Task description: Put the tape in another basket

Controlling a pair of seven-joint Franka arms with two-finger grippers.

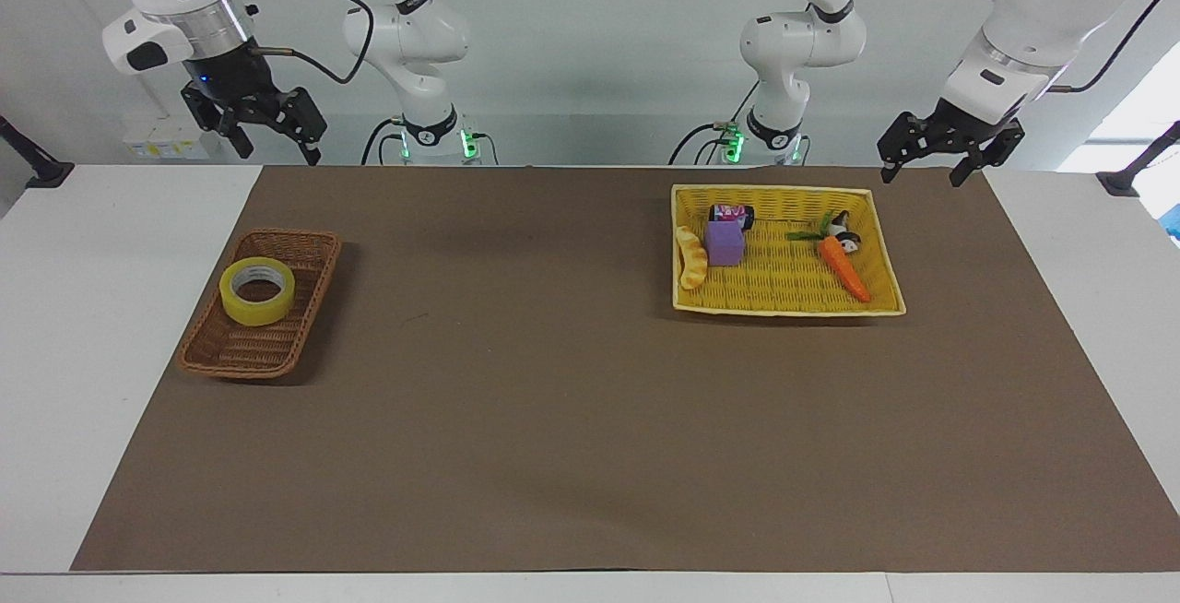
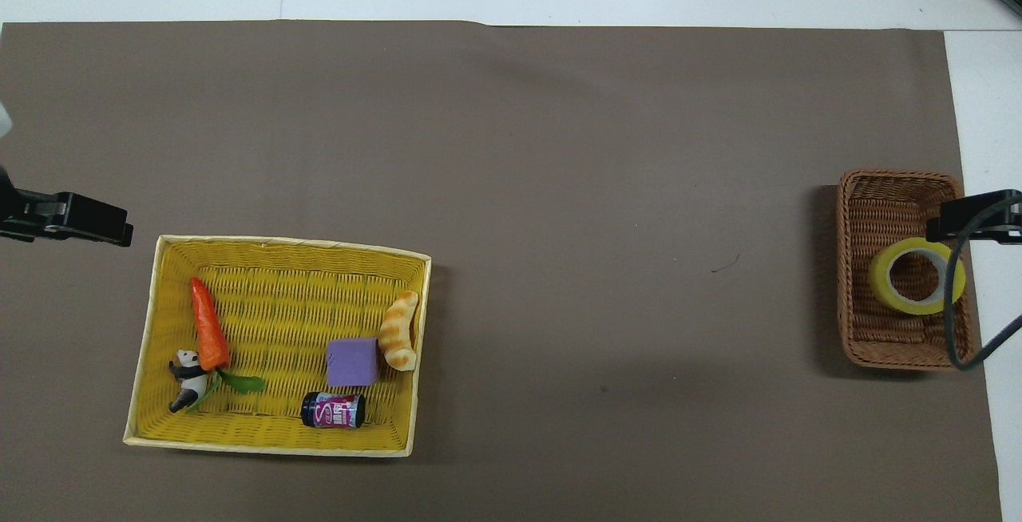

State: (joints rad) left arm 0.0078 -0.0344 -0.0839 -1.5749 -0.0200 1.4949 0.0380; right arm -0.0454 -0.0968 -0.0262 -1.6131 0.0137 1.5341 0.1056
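The yellow tape [image 1: 257, 290] lies flat in the small brown wicker basket [image 1: 230, 349] at the right arm's end of the table; it also shows in the overhead view [image 2: 916, 276] in that basket [image 2: 870, 203]. My right gripper [image 1: 277, 151] is open and empty, high in the air; in the overhead view one of its fingers [image 2: 970, 219] shows over the basket's rim beside the tape. My left gripper [image 1: 922, 175] is open and empty, raised near a corner of the yellow basket, and waits.
A larger yellow woven basket [image 1: 784, 308] at the left arm's end holds a carrot [image 1: 843, 266], a panda figure [image 1: 843, 236], a purple block [image 1: 725, 242], a small can [image 1: 731, 213] and a bread piece [image 1: 690, 258]. A brown mat [image 1: 553, 382] covers the table.
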